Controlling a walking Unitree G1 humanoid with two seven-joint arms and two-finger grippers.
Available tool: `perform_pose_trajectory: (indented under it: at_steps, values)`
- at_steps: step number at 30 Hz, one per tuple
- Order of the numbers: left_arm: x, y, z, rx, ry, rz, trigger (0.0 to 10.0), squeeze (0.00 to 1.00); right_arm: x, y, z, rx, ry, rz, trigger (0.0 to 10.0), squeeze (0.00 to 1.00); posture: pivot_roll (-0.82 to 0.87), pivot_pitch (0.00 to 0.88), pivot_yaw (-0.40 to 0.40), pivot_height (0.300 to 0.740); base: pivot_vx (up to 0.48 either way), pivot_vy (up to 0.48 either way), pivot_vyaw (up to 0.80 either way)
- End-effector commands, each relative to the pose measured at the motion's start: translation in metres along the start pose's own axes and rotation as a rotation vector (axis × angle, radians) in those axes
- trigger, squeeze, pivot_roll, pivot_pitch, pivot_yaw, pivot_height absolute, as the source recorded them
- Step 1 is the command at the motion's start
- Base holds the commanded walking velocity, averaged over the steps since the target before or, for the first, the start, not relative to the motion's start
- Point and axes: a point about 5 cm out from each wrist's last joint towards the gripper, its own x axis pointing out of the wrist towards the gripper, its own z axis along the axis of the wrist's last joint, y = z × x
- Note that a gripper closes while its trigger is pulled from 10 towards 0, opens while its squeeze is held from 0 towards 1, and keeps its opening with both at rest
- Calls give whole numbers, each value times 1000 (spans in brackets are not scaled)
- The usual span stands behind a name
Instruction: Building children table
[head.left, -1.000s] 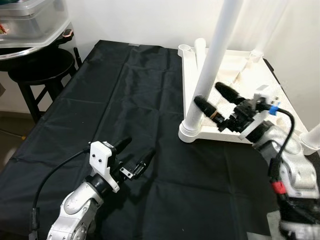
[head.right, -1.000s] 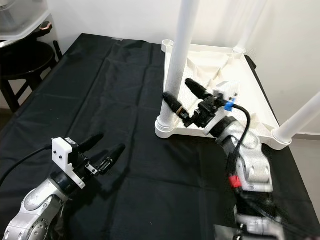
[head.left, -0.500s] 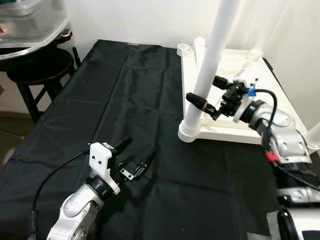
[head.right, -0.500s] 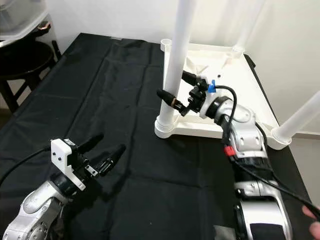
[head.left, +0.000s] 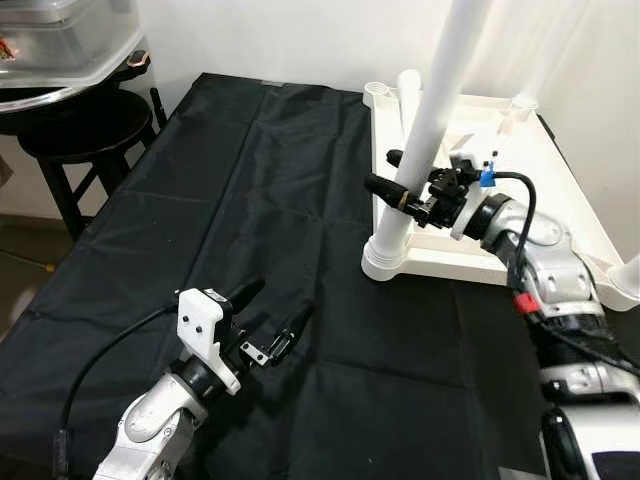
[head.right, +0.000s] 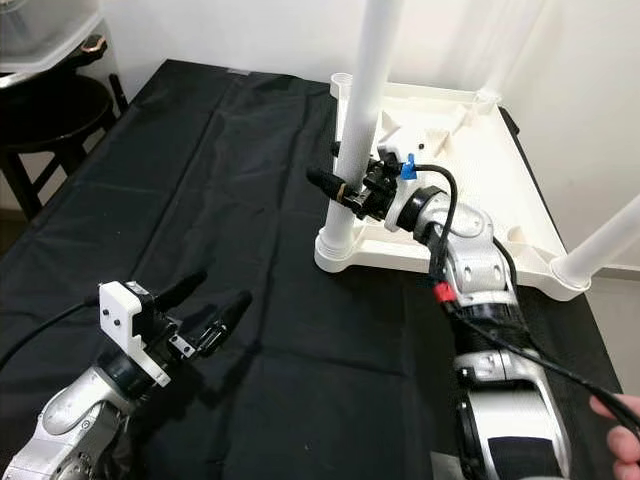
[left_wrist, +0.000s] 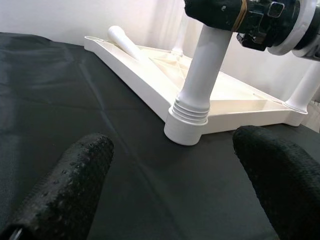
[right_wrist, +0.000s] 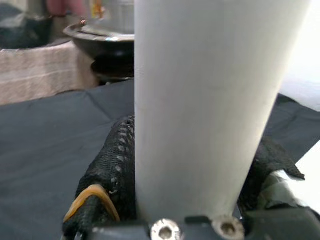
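Left gripper (head.left: 268, 320): hovers near, just above the black cloth-covered table (head.left: 250, 200), jaws spread wide, grasping nothing.
Right gripper (head.left: 392, 172): farther right, its two black fingers straddle the white plastic tube leg (head.left: 425, 120) low on the shaft, clenched around it.
Task's thing: the leg stands nearly upright in the near-left corner socket (head.left: 386, 262) of the upturned white plastic tabletop (head.left: 530, 190), at the table's far right.
Doing it well: I'd judge that the leg wants turning or pressing squarely down its own axis; a sideways pull could tip the tabletop.
Left wrist view: shows the ribbed collar (left_wrist: 190, 111) at the socket.
Right wrist view: shows the fingers (right_wrist: 107, 175) pressed against the tube.
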Motion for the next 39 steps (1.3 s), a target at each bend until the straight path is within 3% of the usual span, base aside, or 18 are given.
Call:
perform_pose_trajectory:
  at_steps: [1,5,7,8,11,12,17,18,20,21,22,28,35,38,39]
  values:
    - [-1,-2,-1,-4,13,-3,10000,0,-7,0,-12,36,43,-57,0,0,11,189,-77,740,0,0,0]
    - [-1,-1,-2,-2,16,-2,10000,0,-8,27,-29,91,73,-170,0,0,11,186,-77,740,0,0,0]
    - [0,0,-2,-1,18,-1,10000,0,-18,53,-57,210,218,-571,0,0,5,181,-73,740,0,0,0]
    - [0,0,-2,-1,19,-2,10000,0,-19,69,-64,221,268,-643,0,0,9,176,-73,740,0,0,0]
    - [0,1,-3,-1,20,-3,10000,0,-16,83,-67,214,288,-642,0,0,12,174,-72,740,0,0,0]
    - [1,1,-3,1,22,-4,10000,0,-9,93,-69,261,305,-618,0,0,19,166,-67,740,0,0,0]
    - [0,1,-4,3,26,-4,10000,0,1,105,-68,322,343,-570,0,0,15,165,-67,740,0,0,0]
    - [0,2,-3,2,25,-4,10000,0,2,106,-66,326,347,-537,10000,0,9,168,-68,740,0,0,0]
    - [0,2,-3,0,24,-5,10000,0,2,105,-60,345,314,-498,10000,0,7,169,-68,740,0,0,0]
    - [0,1,-3,-2,23,-5,10000,0,2,101,-54,312,286,-464,10000,659,6,173,-70,740,0,0,0]
    - [1,1,-2,-2,23,-5,10000,0,0,100,-47,291,259,-456,10000,1000,5,175,-71,740,0,0,0]
    - [1,0,-2,-6,20,-5,10000,0,-3,89,-28,213,187,-444,10000,1000,2,183,-70,740,0,0,0]
    - [-1,-2,0,-12,19,-9,10000,0,-6,91,-10,134,99,-155,10000,1000,-1,197,-64,740,0,0,0]
    - [-2,-2,0,-14,20,-10,10000,0,-10,86,-11,101,120,-64,10000,1000,-1,197,-64,740,0,0,0]
    - [-2,-2,0,-14,20,-10,10000,0,-12,77,-14,88,135,-38,10000,1000,5,201,-62,740,0,0,0]
